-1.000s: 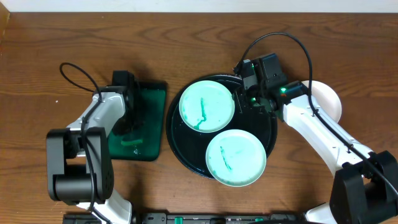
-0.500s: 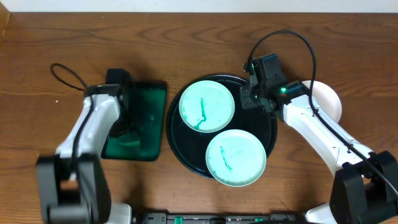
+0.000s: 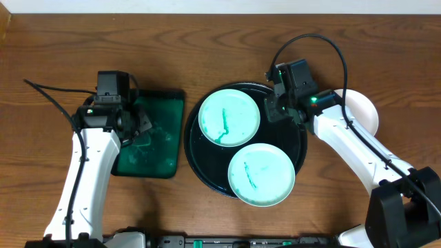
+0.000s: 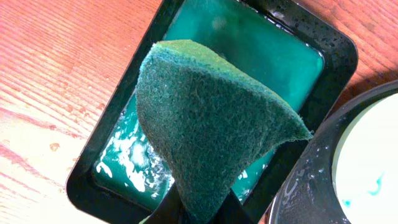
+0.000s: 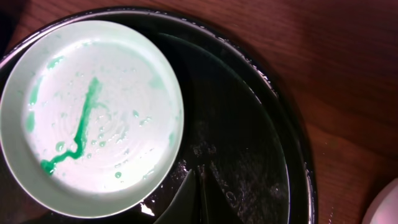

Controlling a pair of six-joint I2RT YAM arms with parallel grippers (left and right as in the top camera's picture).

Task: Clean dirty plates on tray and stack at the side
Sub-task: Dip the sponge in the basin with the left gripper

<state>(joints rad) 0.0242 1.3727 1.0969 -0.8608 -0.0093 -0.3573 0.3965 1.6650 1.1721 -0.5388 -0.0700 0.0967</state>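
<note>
Left of the tray (image 3: 205,160), a sponge (image 4: 211,124) is clamped by the left hand (image 4: 200,214) over a green dish (image 4: 339,62). The right hand (image 5: 200,190) is closed.

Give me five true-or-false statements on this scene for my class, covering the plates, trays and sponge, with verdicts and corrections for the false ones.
1. Two plates lie on the black tray. True.
2. The left gripper holds a green sponge. True.
3. Both plates on the black tray are wiped clean. False: each carries teal smears.
4. The sponge is pressed onto a plate. False: it is over the green tray, touching no plate.
5. A third plate lies off the black tray, beside the right arm. True.
</note>
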